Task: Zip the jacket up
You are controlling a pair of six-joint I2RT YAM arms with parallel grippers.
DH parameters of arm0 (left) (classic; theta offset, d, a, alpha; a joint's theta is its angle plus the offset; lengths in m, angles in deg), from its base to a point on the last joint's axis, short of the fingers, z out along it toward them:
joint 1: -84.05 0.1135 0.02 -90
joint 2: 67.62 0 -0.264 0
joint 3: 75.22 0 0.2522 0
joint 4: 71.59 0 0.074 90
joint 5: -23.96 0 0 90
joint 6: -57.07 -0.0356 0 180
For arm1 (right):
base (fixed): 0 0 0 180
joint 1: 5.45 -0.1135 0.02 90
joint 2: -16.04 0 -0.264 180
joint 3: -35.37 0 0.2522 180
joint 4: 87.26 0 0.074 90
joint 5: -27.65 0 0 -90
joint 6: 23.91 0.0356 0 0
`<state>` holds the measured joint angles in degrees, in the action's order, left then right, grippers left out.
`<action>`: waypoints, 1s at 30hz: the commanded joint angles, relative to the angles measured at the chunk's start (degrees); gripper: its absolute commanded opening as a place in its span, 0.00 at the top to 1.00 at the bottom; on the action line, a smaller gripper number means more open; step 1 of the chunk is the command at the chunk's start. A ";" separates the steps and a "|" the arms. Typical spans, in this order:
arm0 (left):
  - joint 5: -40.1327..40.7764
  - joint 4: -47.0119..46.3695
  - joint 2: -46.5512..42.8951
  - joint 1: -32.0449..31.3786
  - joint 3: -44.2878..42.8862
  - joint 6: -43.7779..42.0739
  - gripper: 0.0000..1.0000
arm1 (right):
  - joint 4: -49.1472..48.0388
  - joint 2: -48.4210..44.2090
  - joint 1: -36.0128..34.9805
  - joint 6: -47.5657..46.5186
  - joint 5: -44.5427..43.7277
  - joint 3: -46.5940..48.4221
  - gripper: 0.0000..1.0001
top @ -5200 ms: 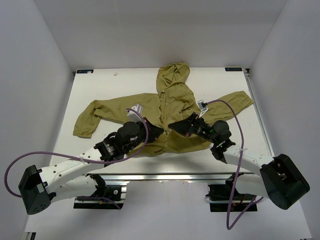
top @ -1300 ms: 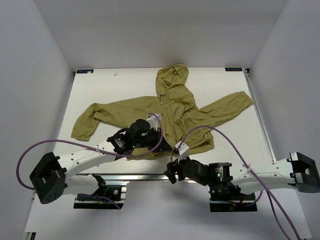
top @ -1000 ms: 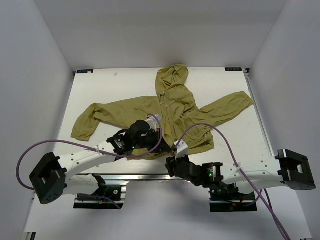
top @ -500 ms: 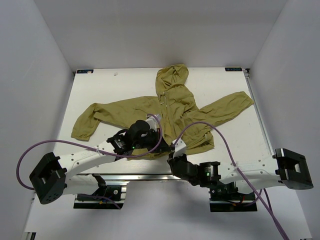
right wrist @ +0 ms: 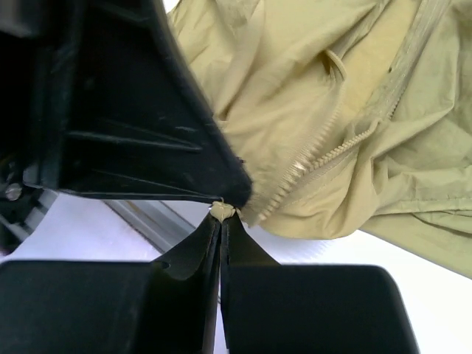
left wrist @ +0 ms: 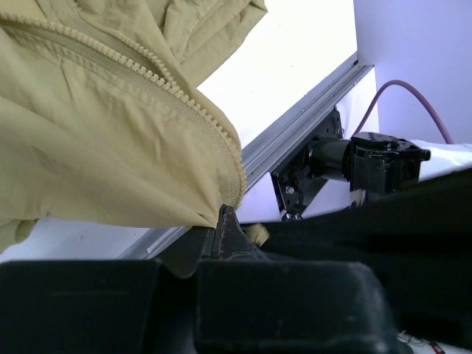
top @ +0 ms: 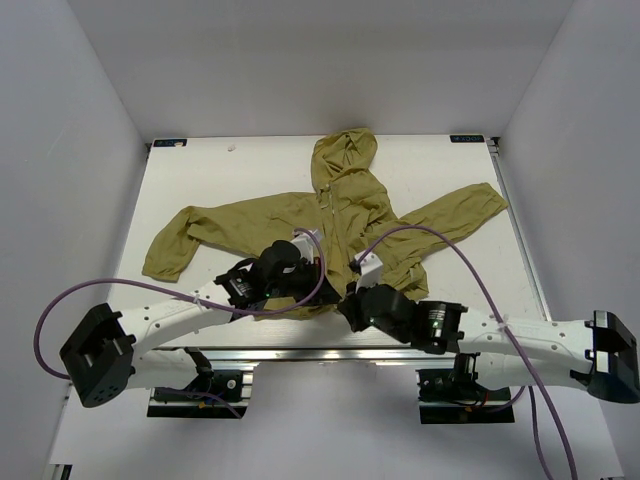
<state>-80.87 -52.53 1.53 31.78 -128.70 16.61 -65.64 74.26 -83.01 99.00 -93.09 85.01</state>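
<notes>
The olive jacket [top: 345,215] lies spread on the white table, hood at the far side, sleeves out to both sides. Its light zipper [left wrist: 184,103] is open in its lower part. My left gripper [top: 315,283] is shut on the bottom hem at the zipper's lower end [left wrist: 220,214]. My right gripper [top: 350,300] sits just right of it at the hem. In the right wrist view its jaws [right wrist: 221,214] are shut on a small light tab at the bottom end of the zipper [right wrist: 324,158]. The left gripper's black body [right wrist: 125,110] touches that spot.
The table's near edge is an aluminium rail [top: 300,352] just below both grippers. Purple cables [top: 440,240] loop over the jacket's lower part. White walls close in the table on three sides. My right arm's wrist [left wrist: 369,158] shows in the left wrist view.
My right gripper has moved from the table's near edge up to the jacket's bottom hem and closed on the zipper's end tab. My left gripper has stayed shut on the hem.
</notes>
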 commanded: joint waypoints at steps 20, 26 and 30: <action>-4.07 7.71 -1.38 0.15 -0.79 -4.19 1.00 | 1.11 -4.43 14.19 -7.59 20.01 1.30 1.00; -3.10 9.99 -0.86 0.15 -2.55 -3.83 1.00 | -3.55 -3.20 14.10 -12.51 29.32 -0.02 1.00; -2.31 10.43 -0.15 0.15 -3.34 -3.66 1.00 | -4.95 -2.58 14.10 -15.32 37.57 -0.63 1.00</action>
<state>-83.41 -43.24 1.83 32.17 -129.79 13.39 -66.52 71.37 -69.18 87.54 -63.21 84.90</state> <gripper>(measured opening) 0.026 0.014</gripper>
